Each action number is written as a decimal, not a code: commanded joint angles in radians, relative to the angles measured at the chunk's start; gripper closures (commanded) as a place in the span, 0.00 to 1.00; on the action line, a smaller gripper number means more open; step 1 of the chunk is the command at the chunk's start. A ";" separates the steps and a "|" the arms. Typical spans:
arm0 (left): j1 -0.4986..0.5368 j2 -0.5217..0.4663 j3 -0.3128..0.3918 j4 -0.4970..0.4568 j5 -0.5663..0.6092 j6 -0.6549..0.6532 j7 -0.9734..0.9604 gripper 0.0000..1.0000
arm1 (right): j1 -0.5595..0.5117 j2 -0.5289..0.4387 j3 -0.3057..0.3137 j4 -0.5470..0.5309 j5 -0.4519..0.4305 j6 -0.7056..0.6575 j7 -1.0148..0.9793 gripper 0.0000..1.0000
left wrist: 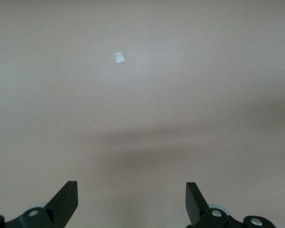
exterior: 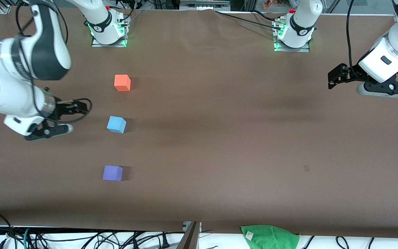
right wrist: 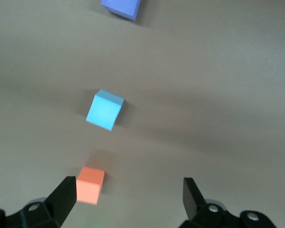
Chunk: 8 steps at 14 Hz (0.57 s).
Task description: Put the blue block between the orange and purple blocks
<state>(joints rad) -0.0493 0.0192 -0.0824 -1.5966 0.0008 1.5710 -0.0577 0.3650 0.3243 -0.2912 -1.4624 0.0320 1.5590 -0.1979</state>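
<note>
My right end effector [exterior: 66, 128], wide and empty, is near the right arm's counter end. The blue block [exterior: 116, 124] already lies between the orange block [exterior: 122, 82] and the purple block [exterior: 112, 173], so I should retreat without touching them. My left end effector [exterior: 333, 80] waits wide.

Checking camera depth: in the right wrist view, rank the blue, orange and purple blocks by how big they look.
1. blue block, largest.
2. orange block, somewhat smaller.
Purple block: cut by the frame edge, so unranked. Differences likely reflect viewing distance, not true size.
</note>
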 commanded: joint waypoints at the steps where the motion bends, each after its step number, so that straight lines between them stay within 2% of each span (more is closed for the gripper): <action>1: -0.001 -0.010 -0.003 0.004 0.022 -0.002 0.007 0.00 | 0.002 0.015 -0.025 0.114 -0.012 -0.141 -0.041 0.01; 5: -0.001 -0.010 -0.003 0.004 0.022 -0.002 0.007 0.00 | 0.002 -0.016 -0.043 0.148 -0.007 -0.296 -0.022 0.01; 8: 0.000 -0.011 -0.003 0.004 0.022 -0.002 0.007 0.00 | -0.043 -0.062 -0.031 0.133 0.002 -0.321 -0.023 0.01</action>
<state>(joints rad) -0.0493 0.0191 -0.0824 -1.5965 0.0008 1.5710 -0.0577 0.3601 0.3059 -0.3317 -1.3195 0.0305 1.2630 -0.2150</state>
